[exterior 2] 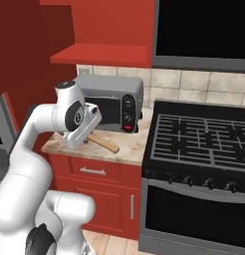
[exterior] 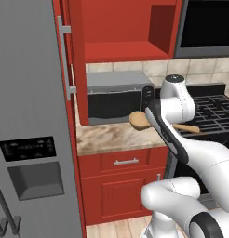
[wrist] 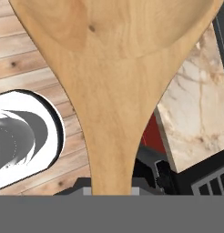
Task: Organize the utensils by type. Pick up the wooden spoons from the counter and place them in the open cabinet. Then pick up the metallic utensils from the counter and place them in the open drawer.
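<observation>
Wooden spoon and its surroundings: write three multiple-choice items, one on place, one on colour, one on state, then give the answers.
1. Where is the wooden spoon?
A. lying flat on the counter
B. held up above the counter
C. on the cabinet shelf

2. What colour is the open cabinet?
A. red
B. white
C. green

3. How is the gripper?
A. open and empty
B. shut on a fork
C. shut on the wooden spoon

Answers: B, in the left base view the spoon's bowl hangs clear above the counter; A, its shelf and walls are red; C, in the hand view the spoon handle runs down between the finger tips.
</observation>
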